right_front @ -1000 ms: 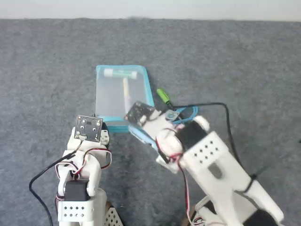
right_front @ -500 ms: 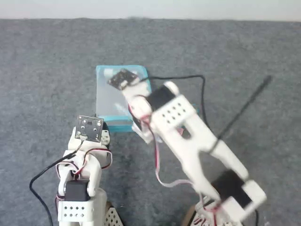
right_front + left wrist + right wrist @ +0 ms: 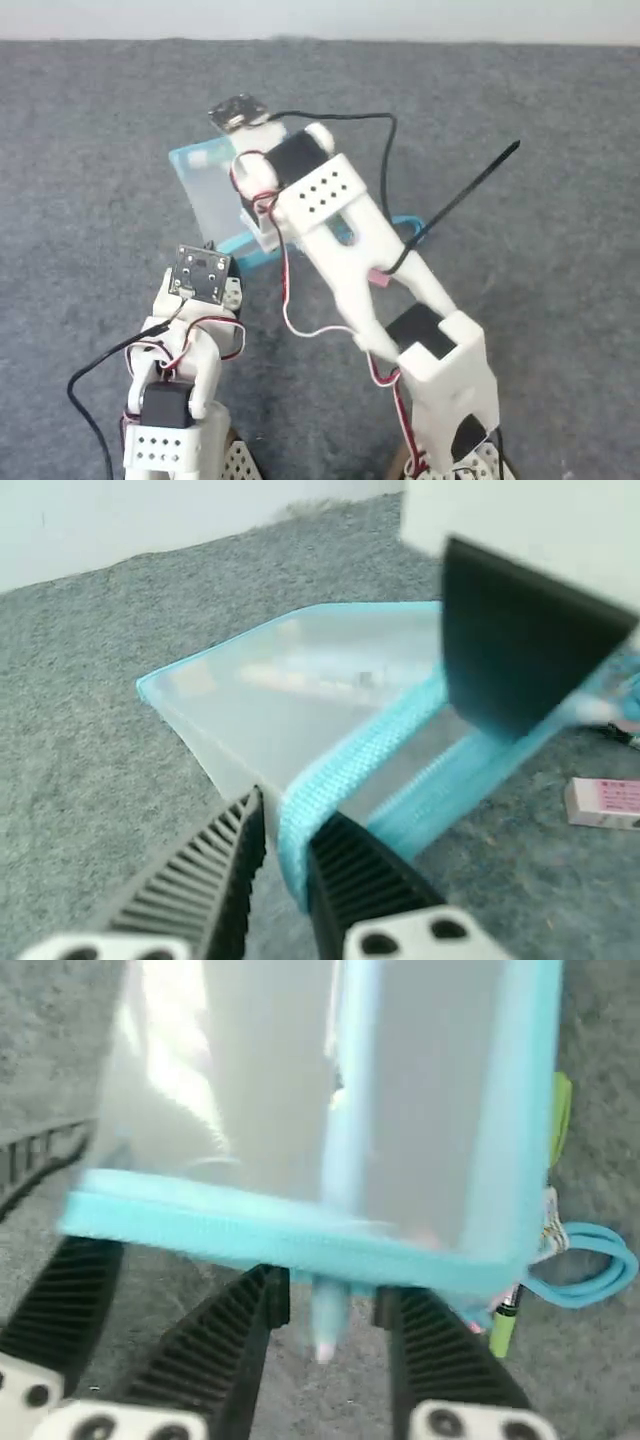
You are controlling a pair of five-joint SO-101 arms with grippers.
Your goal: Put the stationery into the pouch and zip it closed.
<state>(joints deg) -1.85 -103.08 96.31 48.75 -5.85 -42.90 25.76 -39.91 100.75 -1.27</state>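
Observation:
A translucent pouch [image 3: 205, 190] with light blue trim lies on the grey carpet, and pale stationery shows through it. My left gripper [image 3: 285, 815] is shut on the blue zipper edge at the pouch's [image 3: 300, 680] near corner. My right arm stretches over the pouch from the near right. Its gripper [image 3: 332, 1290] is at the pouch's [image 3: 420, 1110] blue-edged mouth, fingers apart on either side of a pale blue pen [image 3: 327, 1325] that points into the pouch. A green pen [image 3: 500, 1332] lies beside the pouch, and a pink eraser [image 3: 378, 280] lies under the right arm.
A blue cord loop [image 3: 590, 1260] lies at the pouch's corner next to the green pen. The left arm's ridged fingers [image 3: 60, 1305] show at the pouch's other corner. The right arm's cables hang above the carpet. Open carpet lies all around.
The right arm swung forward and left over the pouch. The pouch turned, its far end sliding left. The left arm stayed in place, holding the corner.

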